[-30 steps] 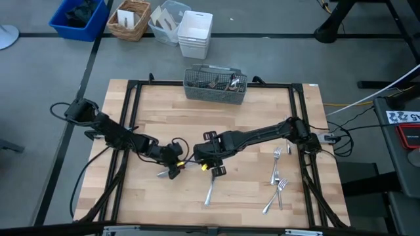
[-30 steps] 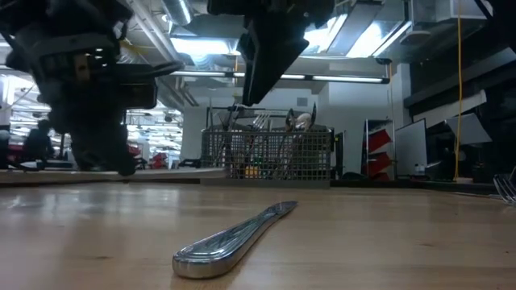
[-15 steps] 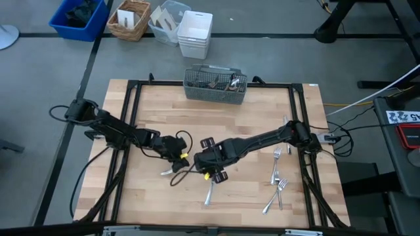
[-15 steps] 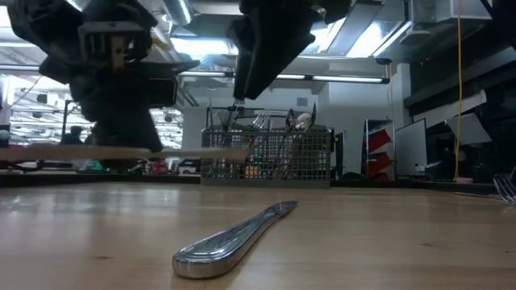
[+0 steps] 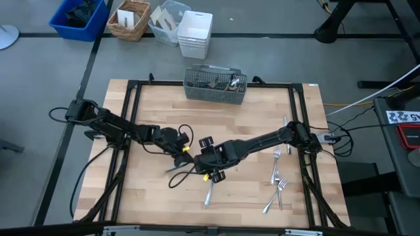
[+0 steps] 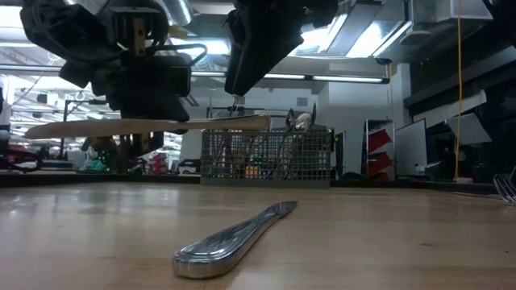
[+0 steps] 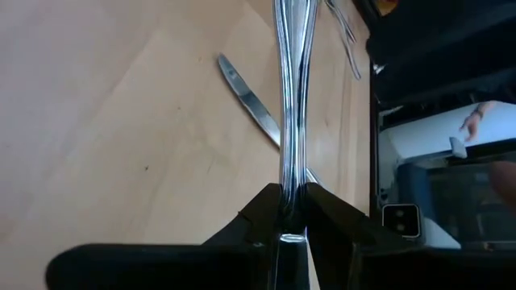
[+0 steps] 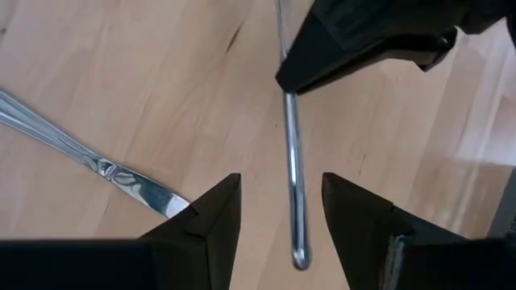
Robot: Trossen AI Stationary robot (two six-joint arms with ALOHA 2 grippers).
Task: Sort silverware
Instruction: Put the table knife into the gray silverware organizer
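Observation:
My left gripper [image 5: 184, 154] is shut on one slim piece of silverware [image 6: 153, 125], carried level above the table. My right gripper [image 5: 209, 164] hangs open right beside it. In the right wrist view its two fingers stand on either side of that piece's free end [image 8: 295, 201] without touching it. A table knife [image 6: 234, 238] lies flat on the wood below both grippers, also seen as the knife [image 5: 210, 192] in the high view. Several forks [image 5: 278, 176] lie near the table's right edge. More silverware stands in the grey mesh caddy [image 5: 215, 84]. My left gripper pinches the silverware piece between its two fingers, partway along its length [image 7: 289, 201]. The piece runs on forward out of the fingers, in line with them. It is lifted clear of the table and lies level.
The caddy [image 6: 266, 153] stands at the table's far edge. Black frame rails [image 5: 131, 111] run along the table's sides. Bins and baskets [image 5: 195, 33] sit on the floor beyond the far edge. Bare wood lies at the table's near left.
My left gripper has moved toward the table's right and slightly toward the far edge, closing on my right gripper, and has carried the silverware piece with it. In the low view the piece has risen, and is level. My right gripper has shifted slightly toward the near edge.

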